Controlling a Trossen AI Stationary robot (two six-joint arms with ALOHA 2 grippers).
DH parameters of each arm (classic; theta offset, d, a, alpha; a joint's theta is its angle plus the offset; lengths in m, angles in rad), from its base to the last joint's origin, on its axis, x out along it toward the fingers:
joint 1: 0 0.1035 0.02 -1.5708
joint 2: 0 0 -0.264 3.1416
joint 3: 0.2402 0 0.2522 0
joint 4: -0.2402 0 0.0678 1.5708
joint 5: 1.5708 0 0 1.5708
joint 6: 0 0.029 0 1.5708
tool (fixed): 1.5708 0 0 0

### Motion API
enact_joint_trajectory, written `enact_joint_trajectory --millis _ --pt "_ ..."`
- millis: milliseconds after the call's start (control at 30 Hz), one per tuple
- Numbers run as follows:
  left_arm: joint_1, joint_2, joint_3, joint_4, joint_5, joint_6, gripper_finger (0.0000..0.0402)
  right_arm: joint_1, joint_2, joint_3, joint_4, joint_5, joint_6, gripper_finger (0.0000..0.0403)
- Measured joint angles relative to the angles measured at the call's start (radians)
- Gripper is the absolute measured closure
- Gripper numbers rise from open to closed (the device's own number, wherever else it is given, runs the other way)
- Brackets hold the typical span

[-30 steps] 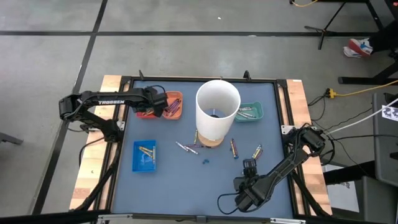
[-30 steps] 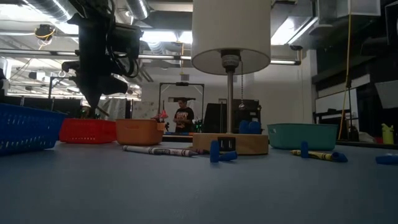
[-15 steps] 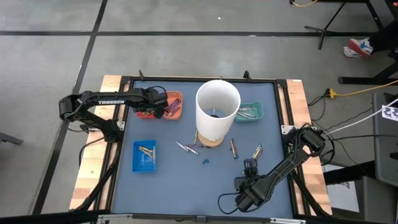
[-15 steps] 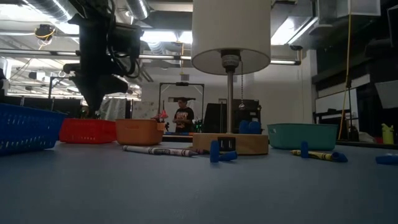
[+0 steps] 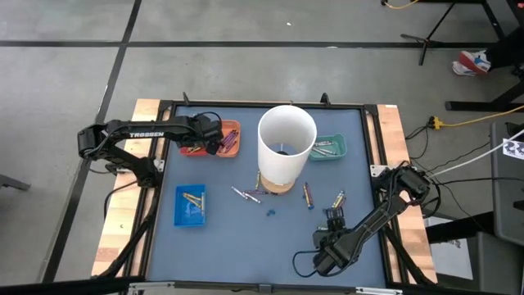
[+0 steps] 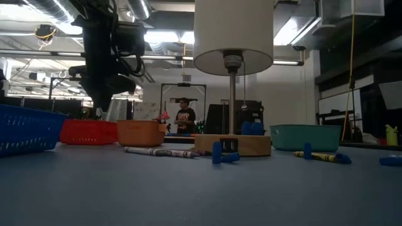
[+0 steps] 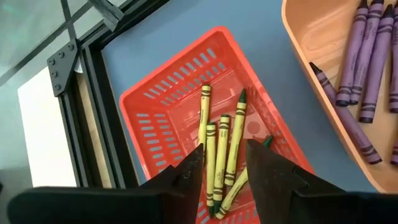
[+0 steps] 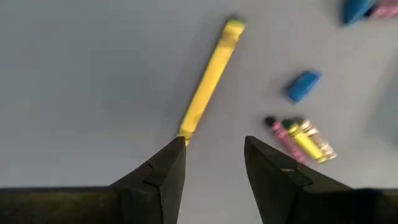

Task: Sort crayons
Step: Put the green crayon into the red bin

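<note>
**Left arm over the red tray, right arm near the front edge**

From the high view I see the left gripper [image 5: 214,133] sitting above the red tray [image 5: 193,150] and orange tray [image 5: 231,138], which stand side by side near the table's [image 5: 221,238] far-left corner. The tall white cylinder [image 5: 286,144] stands at the middle of the far half, with the green tray [image 5: 330,148] just beside it toward the right edge. The blue tray [image 5: 191,206] lies near the left edge. Loose crayons [image 5: 309,195] are scattered on the mat around the cylinder's wooden base. The right gripper [image 5: 332,216] points toward them from near the front-right corner.

From the low view, I see the left arm hanging above the red tray [image 6: 88,131]. A crayon [image 6: 160,151] lies on the mat in front of the orange tray [image 6: 139,132], and a person [image 6: 184,117] stands in the room behind.

From the left wrist view, I see the fingers [image 7: 186,177] parted with nothing between them, directly over the yellow crayons [image 7: 221,158] in the red tray [image 7: 155,118]. Purple crayons [image 7: 364,62] fill the orange tray [image 7: 317,31].

From the right wrist view, the fingers [image 8: 165,171] stand apart and empty, with a yellow crayon [image 8: 208,81] on the mat just past their tips.
</note>
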Motion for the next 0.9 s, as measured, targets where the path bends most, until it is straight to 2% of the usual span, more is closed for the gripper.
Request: enact_joint_trajectory --millis 267,433,533,667,767,900 --pt "0.000 0.000 0.000 0.004 0.004 0.000 0.0298 0.057 -0.103 -0.094 0.051 -0.008 0.126 0.0240" --pt "0.000 0.000 0.000 0.007 0.005 0.000 0.0298 0.112 -0.224 -0.173 0.102 0.081 0.235 0.0240" --pt "0.000 0.000 0.000 0.007 0.005 0.000 0.0298 0.138 -0.311 -0.267 0.202 0.121 0.332 0.0240" --pt "0.000 0.000 0.000 0.007 0.005 0.000 0.0298 0.142 -0.399 -0.420 0.426 0.167 0.414 0.0240" --pt "0.000 0.000 0.000 0.007 0.006 0.000 0.0298 0.139 -0.416 -0.508 0.569 0.185 0.418 0.0240" --pt "0.000 0.000 0.000 0.008 0.007 0.000 0.0298 0.140 -0.417 -0.571 0.655 0.206 0.433 0.0240"
